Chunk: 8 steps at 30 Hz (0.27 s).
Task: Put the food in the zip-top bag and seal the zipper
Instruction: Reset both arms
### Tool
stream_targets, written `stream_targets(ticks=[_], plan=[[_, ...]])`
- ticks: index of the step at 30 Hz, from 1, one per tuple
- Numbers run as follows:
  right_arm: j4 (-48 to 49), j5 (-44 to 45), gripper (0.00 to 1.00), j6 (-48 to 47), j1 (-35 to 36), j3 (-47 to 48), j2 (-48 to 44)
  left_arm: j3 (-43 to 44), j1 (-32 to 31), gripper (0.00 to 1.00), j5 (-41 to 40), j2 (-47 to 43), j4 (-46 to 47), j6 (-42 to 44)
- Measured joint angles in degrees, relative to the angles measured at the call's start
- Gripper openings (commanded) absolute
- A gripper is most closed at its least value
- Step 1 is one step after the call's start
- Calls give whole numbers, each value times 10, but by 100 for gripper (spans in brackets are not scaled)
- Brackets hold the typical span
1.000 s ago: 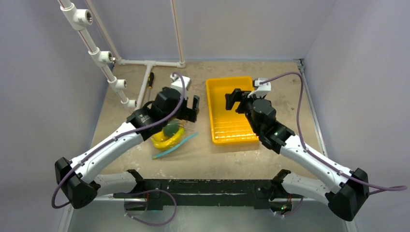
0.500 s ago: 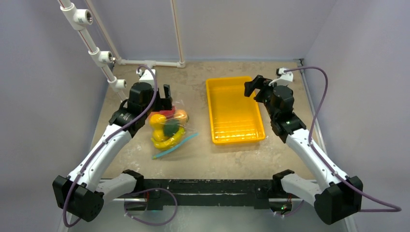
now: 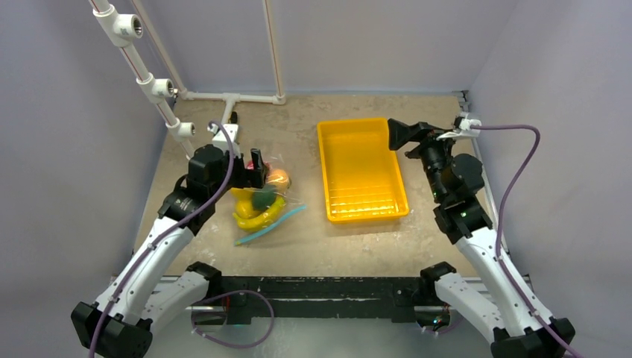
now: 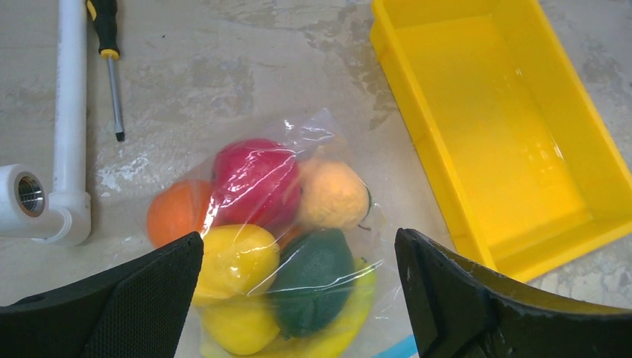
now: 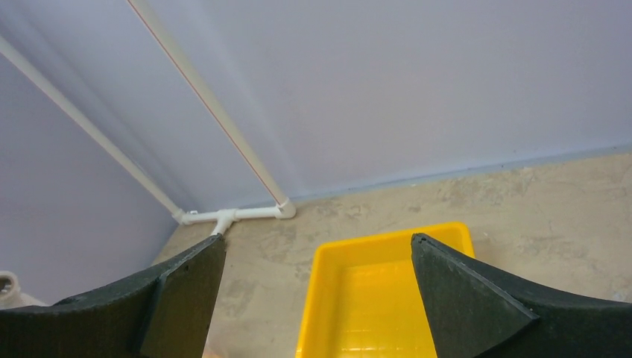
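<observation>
Clear zip-top bag [image 4: 320, 138] on surface [image 3: 313, 246] left of yellow tray [image 3: 361, 164], the food [image 4: 257, 179] inside, teal zipper [image 3: 270, 224] along near edge. Left tool [image 4: 298, 239] above bag, jaws spread wide, holding nothing. Right tool [image 5: 317, 242] by tray's far right corner, likewise open and empty.

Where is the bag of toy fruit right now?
In the top view, the bag lies on the table's left half, between the white pipe and the yellow tray.
</observation>
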Motion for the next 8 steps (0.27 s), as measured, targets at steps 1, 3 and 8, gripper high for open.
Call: stream_targets(ticks=[1, 3, 8], plan=[[3, -5, 96, -1, 0, -1, 2, 0, 0, 99, 7, -4, 0, 3], [3, -12, 96, -3, 0, -4, 10, 0, 0, 99, 14, -12, 0, 7], [3, -34, 97, -6, 0, -12, 17, -1, 0, 99, 30, -26, 0, 16]])
